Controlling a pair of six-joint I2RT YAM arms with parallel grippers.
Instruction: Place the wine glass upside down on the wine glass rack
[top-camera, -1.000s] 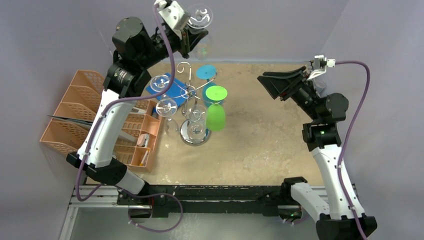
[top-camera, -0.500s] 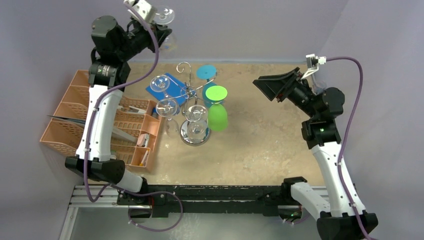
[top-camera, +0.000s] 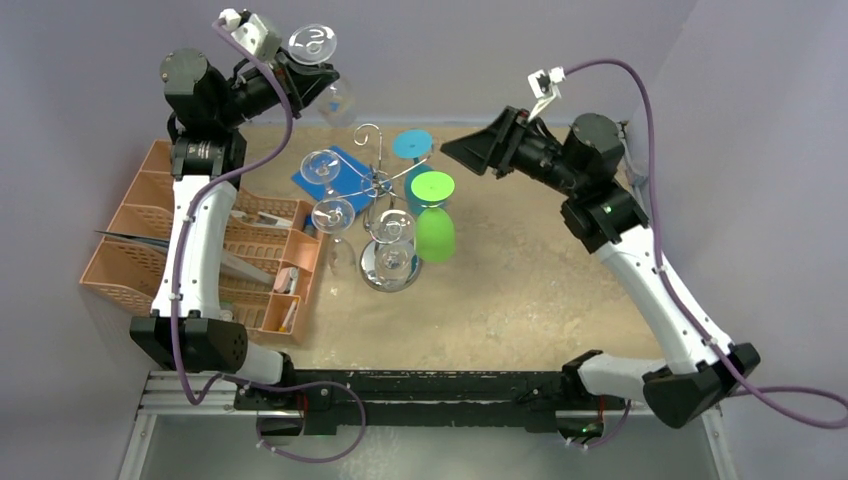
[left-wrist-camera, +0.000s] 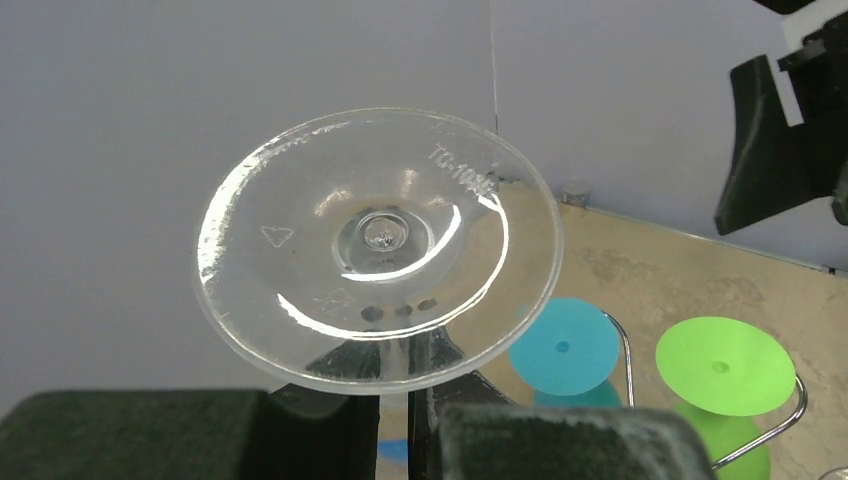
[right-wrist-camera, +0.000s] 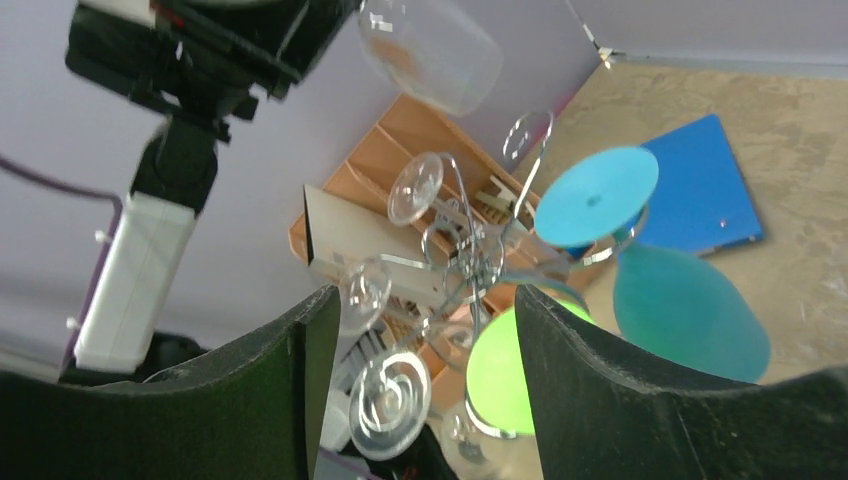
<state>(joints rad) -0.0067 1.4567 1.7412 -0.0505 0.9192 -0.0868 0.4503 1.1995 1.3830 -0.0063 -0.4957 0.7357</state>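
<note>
The left pincer (top-camera: 318, 72) pinches the stem of the clear round-footed wine glass (left-wrist-camera: 378, 245), foot up and bowl hanging down, high over the far left of the sandy bench (top-camera: 540, 290). The glass is well apart from the silver chrome wire wine glass rack (top-camera: 378, 185), where a lime-green glass (top-camera: 432, 232) and several clear glasses (top-camera: 332, 213) hang. The right pincer (right-wrist-camera: 425, 300) is spread and empty. Inverting looks done; carrying the glass over and hooking it onto a free arm remains.

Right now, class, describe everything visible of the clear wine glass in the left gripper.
The wine glass is clear and plastic-looking, with moulded marks on its round foot. It is inverted: foot up, bowl below. The left gripper is shut on its stem, holding it in the air by the back wall, apart from the rack.
</note>
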